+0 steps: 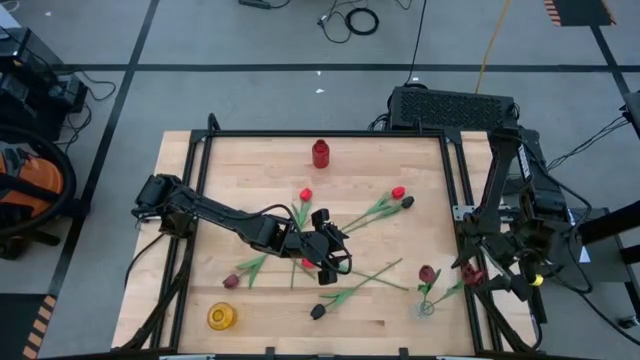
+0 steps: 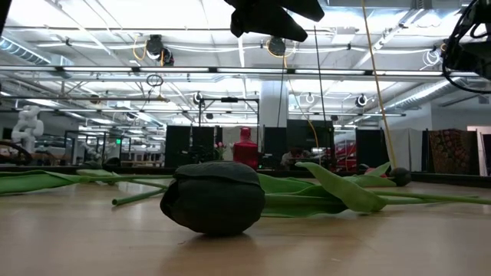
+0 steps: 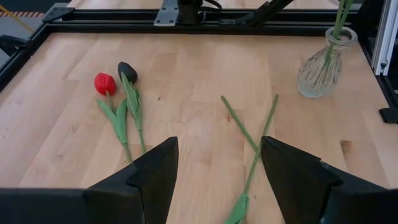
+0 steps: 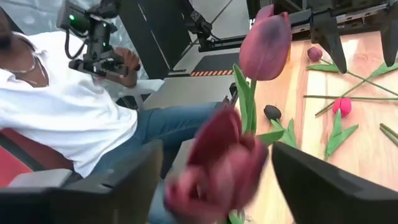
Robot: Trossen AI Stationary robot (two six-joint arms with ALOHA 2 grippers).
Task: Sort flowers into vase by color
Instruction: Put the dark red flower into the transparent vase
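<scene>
On the wooden table, tulips lie scattered: two bright red ones near the middle toward the far edge, a maroon one toward the left arm's side, and a black one at the near edge, its dark head filling the low view; long green stems cross one another beside it; a red vase stands at the far edge, a yellow vase at the near left corner, and a clear glass vase near the right edge with a maroon tulip upright in it.

Over the table's middle, the left gripper hovers at the end of its outstretched arm, fingers spread wide and empty above the crossed stems, with a red tulip and a black one lying ahead of it.

Off the table's right edge, the right gripper hangs beside the frame, its fingers parted; a maroon tulip sits between them, though contact cannot be told; a second maroon bloom stands just behind.

Beyond the table a person in a white shirt sits.
</scene>
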